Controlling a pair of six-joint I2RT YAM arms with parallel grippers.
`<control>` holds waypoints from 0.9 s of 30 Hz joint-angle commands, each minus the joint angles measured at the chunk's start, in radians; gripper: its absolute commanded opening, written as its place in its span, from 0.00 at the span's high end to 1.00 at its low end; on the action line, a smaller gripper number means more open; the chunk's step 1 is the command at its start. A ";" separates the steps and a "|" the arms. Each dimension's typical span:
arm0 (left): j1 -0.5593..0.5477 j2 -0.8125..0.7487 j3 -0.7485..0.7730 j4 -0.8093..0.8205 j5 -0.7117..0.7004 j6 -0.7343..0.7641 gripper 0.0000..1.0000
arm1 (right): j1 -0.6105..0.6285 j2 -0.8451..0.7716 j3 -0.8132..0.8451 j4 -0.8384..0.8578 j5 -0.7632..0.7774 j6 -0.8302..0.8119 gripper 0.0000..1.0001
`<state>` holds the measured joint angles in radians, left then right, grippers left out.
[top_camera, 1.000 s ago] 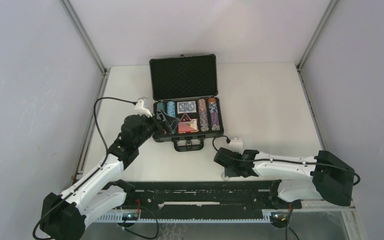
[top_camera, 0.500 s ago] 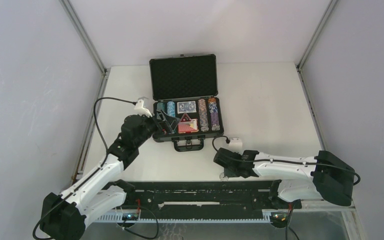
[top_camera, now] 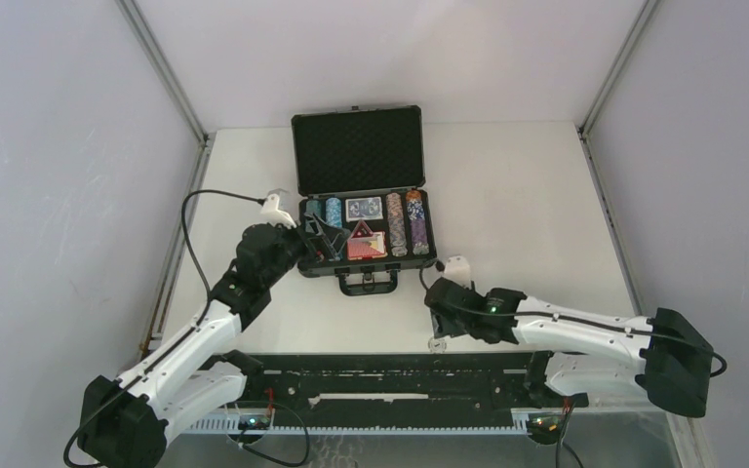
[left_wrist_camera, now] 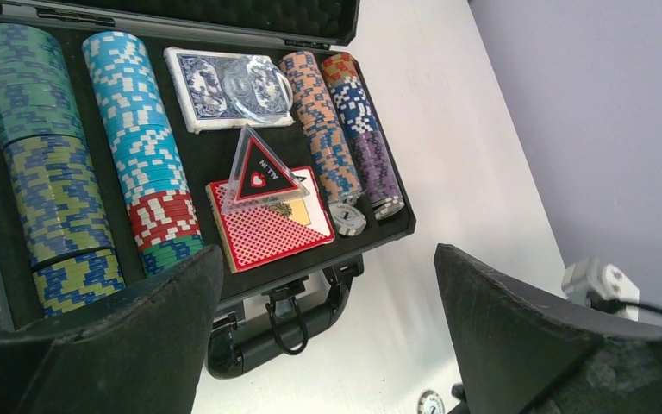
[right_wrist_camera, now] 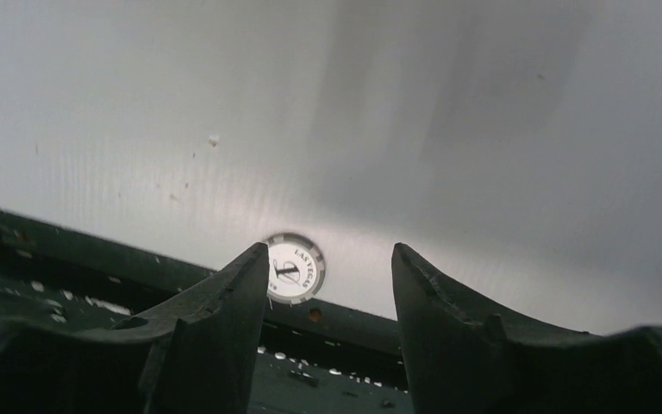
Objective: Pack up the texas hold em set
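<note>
Case sits open mid-table, lid upright, handle toward the arms. Chip rows, blue deck and red deck are seated in the foam, with a triangular button resting on the red deck. One loose chip lies flat on the table at its near edge, just beside the black rail and well apart from the case. Right gripper hangs low by it, jaws apart with nothing between them; the chip lies off-centre, close to one finger. Left gripper hovers over the case's front left, jaws wide, empty. Step in hand, as I read it: collecting the stray chip. Next move calls for centring the right jaws on the chip, then a low pinch across its edge. A flat chip on a smooth top may skid.
</note>
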<state>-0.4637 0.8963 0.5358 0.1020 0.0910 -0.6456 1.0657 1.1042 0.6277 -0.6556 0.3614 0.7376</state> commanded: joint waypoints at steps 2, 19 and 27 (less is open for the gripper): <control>-0.009 -0.019 -0.019 0.015 -0.033 0.023 0.03 | 0.094 0.046 0.032 0.004 -0.029 -0.177 0.36; -0.008 -0.001 -0.016 0.010 -0.070 0.038 0.03 | 0.171 0.214 0.149 0.051 -0.214 -0.415 0.24; -0.007 -0.004 0.003 -0.021 -0.098 0.061 0.03 | 0.117 0.302 0.303 -0.041 -0.196 -0.671 0.23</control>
<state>-0.4648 0.9051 0.5358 0.0830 0.0227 -0.6197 1.2194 1.3869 0.8803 -0.6590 0.1661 0.2333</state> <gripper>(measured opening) 0.972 0.769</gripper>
